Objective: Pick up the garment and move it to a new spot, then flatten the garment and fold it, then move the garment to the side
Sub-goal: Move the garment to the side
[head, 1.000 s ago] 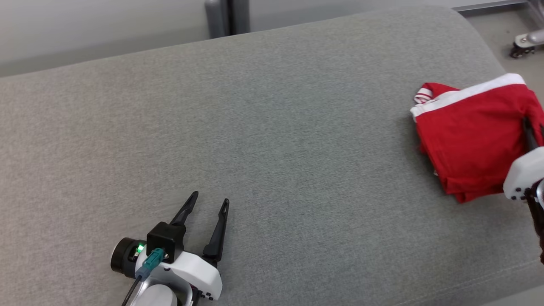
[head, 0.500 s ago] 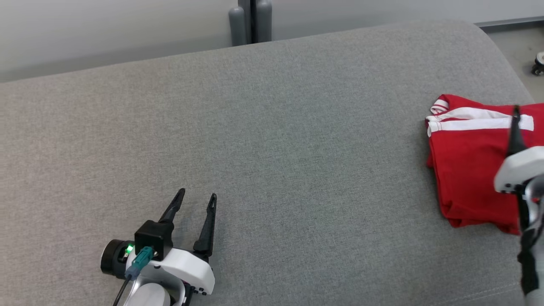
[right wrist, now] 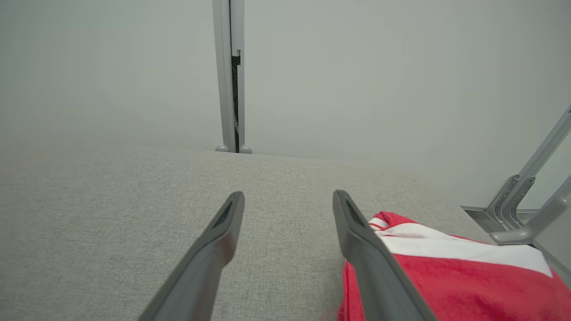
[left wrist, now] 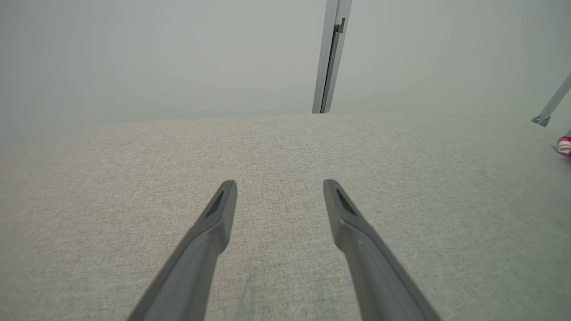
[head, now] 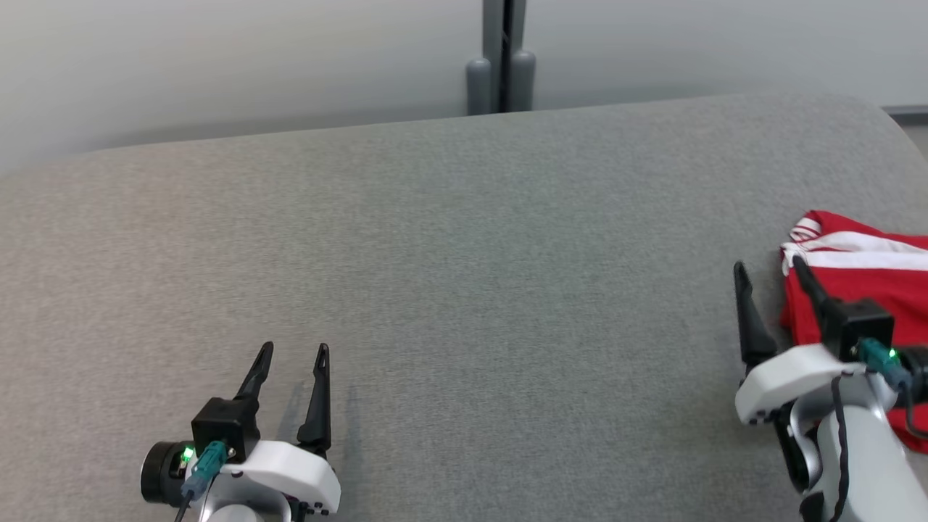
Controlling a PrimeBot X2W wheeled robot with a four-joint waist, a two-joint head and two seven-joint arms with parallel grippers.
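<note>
The garment [head: 863,293] is red with white bands and lies folded at the far right of the grey cushion [head: 464,275]. In the right wrist view the garment [right wrist: 468,281] sits just right of my fingers. My right gripper [head: 768,270] hovers open at the garment's left edge, nothing between its fingers; one finger overlaps the red cloth in the head view. My left gripper [head: 294,352] hovers open at the lower left, far from the garment. In the left wrist view my left gripper [left wrist: 279,183] is open above bare cushion, and a bit of the garment [left wrist: 564,146] shows at the right edge.
A grey post [head: 502,58] stands against the pale wall behind the cushion. Metal frame legs [right wrist: 526,196] stand beyond the cushion's right end. Bare cushion spreads between the two grippers.
My right gripper has let go of the garment and drawn back to its left side, open. The head camera has turned, shifting the whole scene right and down. The left gripper stays open.
</note>
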